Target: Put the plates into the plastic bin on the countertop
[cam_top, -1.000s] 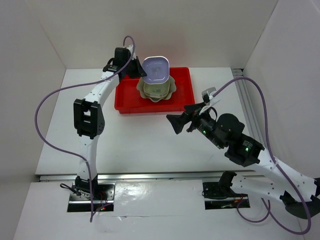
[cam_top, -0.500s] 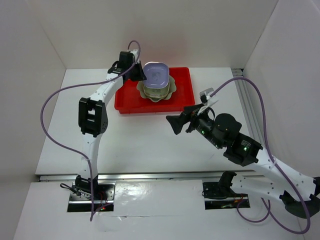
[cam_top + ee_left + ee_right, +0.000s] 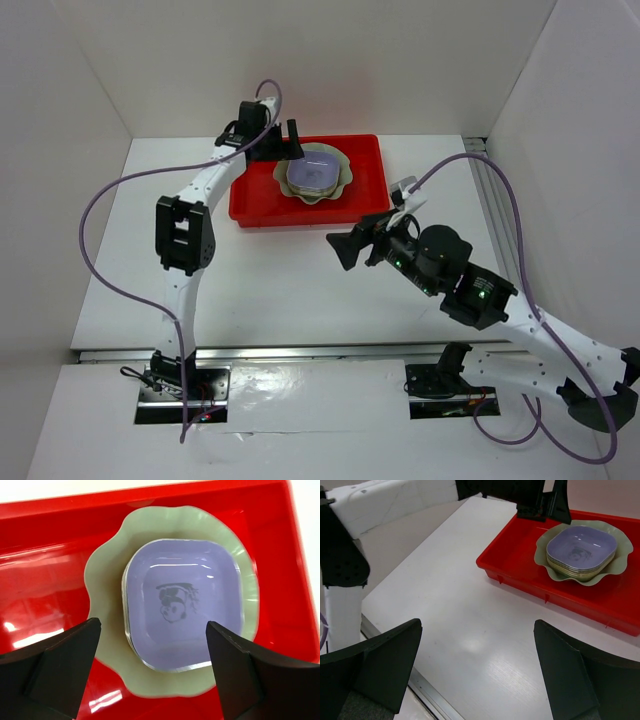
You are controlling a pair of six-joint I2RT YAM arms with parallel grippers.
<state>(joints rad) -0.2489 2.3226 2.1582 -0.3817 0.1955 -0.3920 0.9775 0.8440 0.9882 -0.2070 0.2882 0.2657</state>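
lavender dish (image 3: 182,602) topmost in red bin (image 3: 50,580); left pincer (image 3: 152,626), right pincer (image 3: 477,625) both spread

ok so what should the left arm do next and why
Probably lift the left gripper straight up and back away. Its jaws stand open, clear of the lavender dish, which lies flat atop the other dishes in the red bin.

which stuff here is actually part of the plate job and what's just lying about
Part of the job: red bin, pale green scalloped dish, lavender dish topping the stack of small dishes, countertop.
Just there: purple cables, white walls. Nothing else loose shows.
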